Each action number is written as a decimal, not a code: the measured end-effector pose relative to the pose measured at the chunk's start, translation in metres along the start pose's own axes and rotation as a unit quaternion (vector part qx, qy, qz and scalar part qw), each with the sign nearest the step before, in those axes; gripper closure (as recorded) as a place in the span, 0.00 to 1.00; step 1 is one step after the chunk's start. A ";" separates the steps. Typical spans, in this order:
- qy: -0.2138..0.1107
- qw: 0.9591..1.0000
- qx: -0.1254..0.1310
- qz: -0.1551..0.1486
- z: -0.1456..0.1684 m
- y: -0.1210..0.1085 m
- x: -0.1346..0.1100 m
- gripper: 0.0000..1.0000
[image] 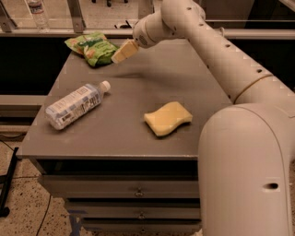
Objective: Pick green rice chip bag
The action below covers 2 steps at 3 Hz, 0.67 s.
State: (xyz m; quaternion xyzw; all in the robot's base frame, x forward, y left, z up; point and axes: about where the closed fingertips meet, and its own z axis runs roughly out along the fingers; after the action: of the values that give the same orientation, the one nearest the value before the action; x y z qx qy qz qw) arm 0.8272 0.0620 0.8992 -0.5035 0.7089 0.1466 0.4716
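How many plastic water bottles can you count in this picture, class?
2. The lying bottle is on the table, left side; the standing bottle is beyond it, top left. The end effector hovers beside the green rice chip bag.

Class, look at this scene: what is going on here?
A robot arm reaches to the far left corner of the grey table. Its end effector hangs right beside the green rice chip bag, which lies on the table, not yet picked up. A water bottle on its side and a yellow sponge sit nearer the front, untouched.
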 end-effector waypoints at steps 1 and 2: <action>-0.015 1.000 0.002 0.005 0.015 -0.006 0.002 0.00; -0.013 1.000 -0.006 0.002 0.032 -0.007 0.004 0.00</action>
State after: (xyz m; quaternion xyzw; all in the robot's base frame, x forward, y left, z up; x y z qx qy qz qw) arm 0.8499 0.0786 0.8810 -0.5027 0.7031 0.1582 0.4775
